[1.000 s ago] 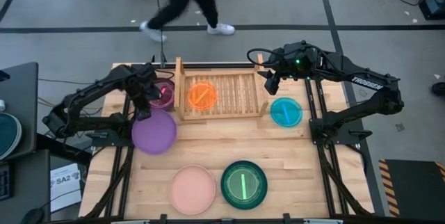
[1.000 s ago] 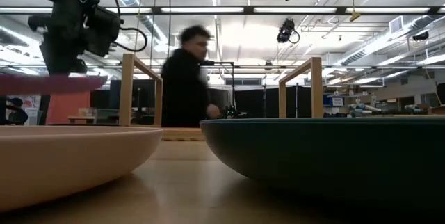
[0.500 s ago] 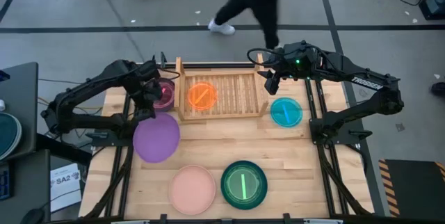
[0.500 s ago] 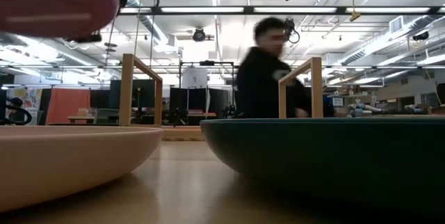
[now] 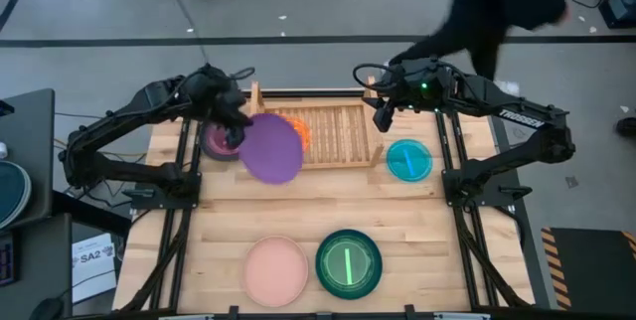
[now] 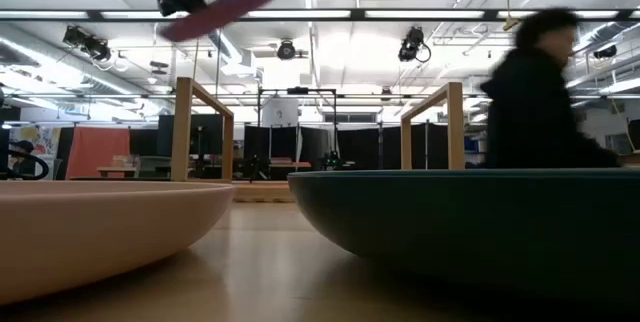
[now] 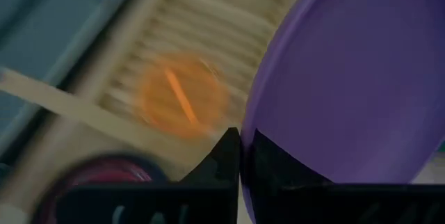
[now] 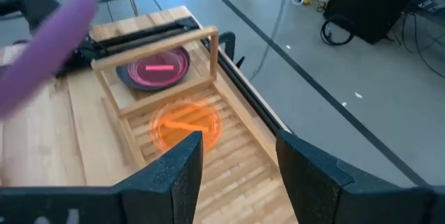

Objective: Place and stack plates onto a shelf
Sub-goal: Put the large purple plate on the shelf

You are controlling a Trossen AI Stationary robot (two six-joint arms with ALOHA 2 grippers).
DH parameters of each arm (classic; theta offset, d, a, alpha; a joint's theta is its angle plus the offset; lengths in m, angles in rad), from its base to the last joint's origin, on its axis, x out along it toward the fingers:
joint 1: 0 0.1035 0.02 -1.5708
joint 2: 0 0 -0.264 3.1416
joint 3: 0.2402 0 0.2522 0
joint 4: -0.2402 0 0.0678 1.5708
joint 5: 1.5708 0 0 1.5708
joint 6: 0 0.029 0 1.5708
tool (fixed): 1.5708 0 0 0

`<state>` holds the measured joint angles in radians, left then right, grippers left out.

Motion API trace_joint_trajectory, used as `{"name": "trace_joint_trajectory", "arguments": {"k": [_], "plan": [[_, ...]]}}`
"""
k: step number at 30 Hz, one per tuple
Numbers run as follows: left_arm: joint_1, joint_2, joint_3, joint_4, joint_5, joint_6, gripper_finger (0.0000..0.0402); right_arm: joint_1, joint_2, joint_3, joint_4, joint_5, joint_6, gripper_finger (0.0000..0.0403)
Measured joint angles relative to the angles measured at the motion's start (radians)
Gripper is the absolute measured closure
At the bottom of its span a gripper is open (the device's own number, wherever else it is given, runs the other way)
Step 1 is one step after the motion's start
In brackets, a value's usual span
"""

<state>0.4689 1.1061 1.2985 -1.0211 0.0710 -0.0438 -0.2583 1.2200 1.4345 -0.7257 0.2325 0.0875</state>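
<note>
The left gripper point(image 5: 232, 133) pinches the round purple plastic plate point(image 5: 270, 147) by its rim, tilted in the air over the pale wooden slatted shelf point(image 5: 333, 136) (presumably to clear the side board), above the small translucent orange plate point(image 8: 185, 124). The right gripper point(image 5: 383, 113) hangs by the shelf's far corner, fingers spread, empty.

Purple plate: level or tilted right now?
Tilted. The purple plate hangs slanted in the left pincer, raised above the shelf.
</note>
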Motion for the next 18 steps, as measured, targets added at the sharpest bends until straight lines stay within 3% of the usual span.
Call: {"name": "trace_joint_trajectory", "arguments": {"k": [6,13,18], "plan": [[-0.001,0.011,0.001,0.173,-0.196,-0.081,0.0385,0.000,0.051,0.000,0.072,0.000,0.000,0.0214],[0.006,0.036,0.001,0.218,-0.443,-0.121,0.0385,0.000,0.122,0.000,0.178,0.000,0.000,0.0214],[0.006,0.068,0.001,0.246,-0.494,-0.131,0.0385,0.000,0.178,0.000,0.295,0.000,0.000,0.0214]]}}
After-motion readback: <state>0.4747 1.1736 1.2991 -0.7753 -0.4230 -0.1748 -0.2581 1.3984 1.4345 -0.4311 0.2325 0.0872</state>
